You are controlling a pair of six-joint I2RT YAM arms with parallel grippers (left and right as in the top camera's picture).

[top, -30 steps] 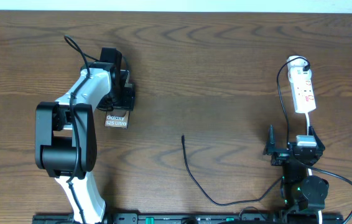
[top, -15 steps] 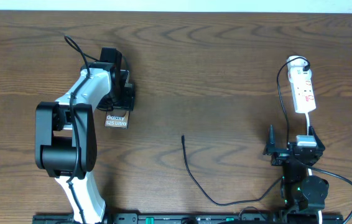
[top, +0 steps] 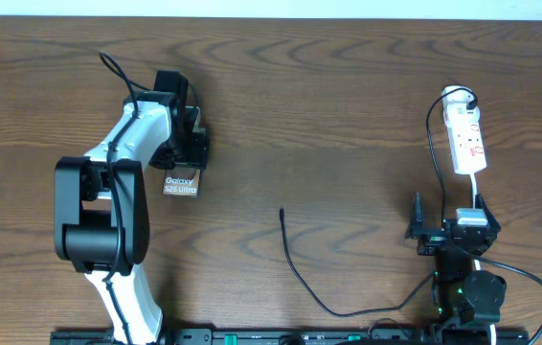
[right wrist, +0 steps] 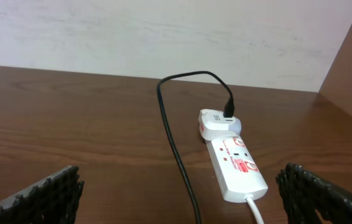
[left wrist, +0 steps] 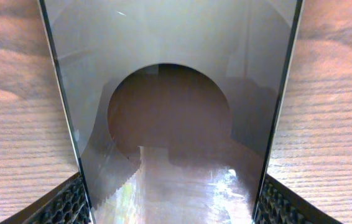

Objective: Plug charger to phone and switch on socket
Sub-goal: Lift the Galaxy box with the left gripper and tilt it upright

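The phone [top: 179,185] is just lifting off the wooden table at the left, its far end under my left gripper [top: 185,153]. In the left wrist view the phone [left wrist: 170,74] fills the space between the fingers [left wrist: 64,205], which press its two long edges. The charger cable [top: 300,278] lies loose mid-table with its tip [top: 282,212] pointing away from me. The socket [top: 467,139] lies at the right with a white adapter [top: 457,95] plugged in. In the right wrist view the socket [right wrist: 235,165] lies ahead of my right gripper [right wrist: 182,205], which is open and empty.
The black cable [right wrist: 176,149] runs from the adapter [right wrist: 216,123] down past the socket's left side toward my right arm. The socket's white cord [right wrist: 255,208] leaves its near end. A pale wall stands behind the table's far edge.
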